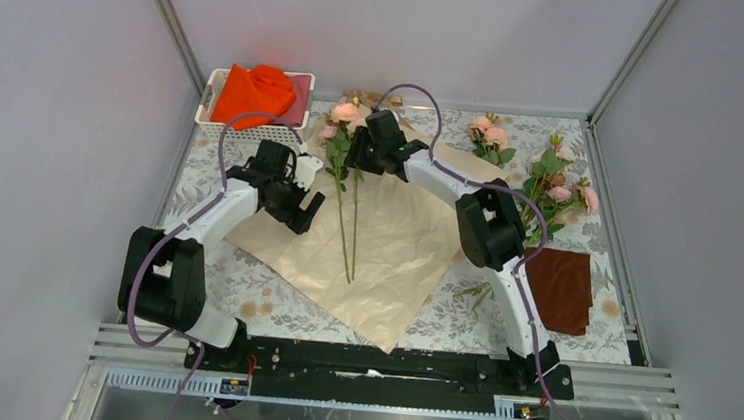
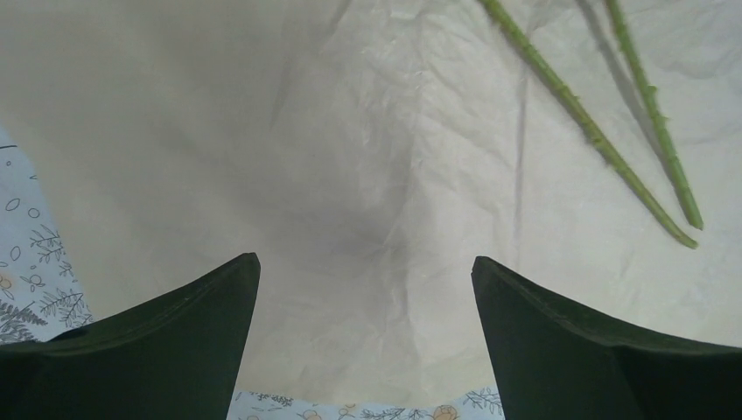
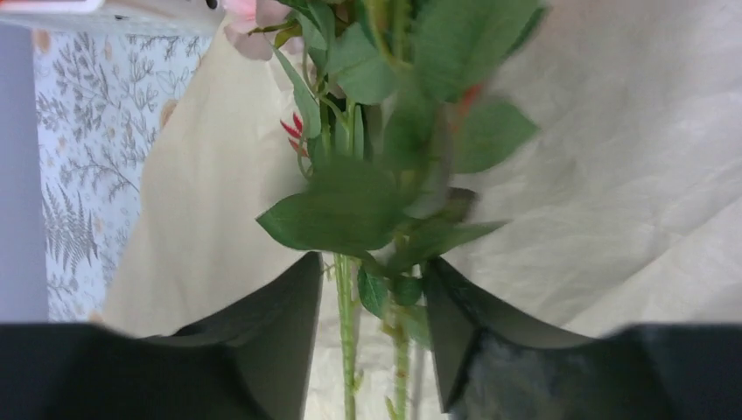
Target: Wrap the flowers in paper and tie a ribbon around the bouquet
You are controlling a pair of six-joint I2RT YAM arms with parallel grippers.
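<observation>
The flowers [image 1: 346, 128] lie on the paper [image 1: 394, 262], blooms at its far corner, stems running straight back toward the arm bases. The right gripper [image 3: 374, 262] straddles the stems just below the leaves, jaws partly apart and pinching nothing. The left gripper [image 2: 366, 262] hovers spread wide and empty over the paper's left half, stems to its right. It is nearer the left corner, with open leaf-patterned mat [image 1: 271, 297] beside it

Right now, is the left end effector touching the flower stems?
Apart. The left wrist view shows bare paper between the open left end effector and the flower stems.
</observation>
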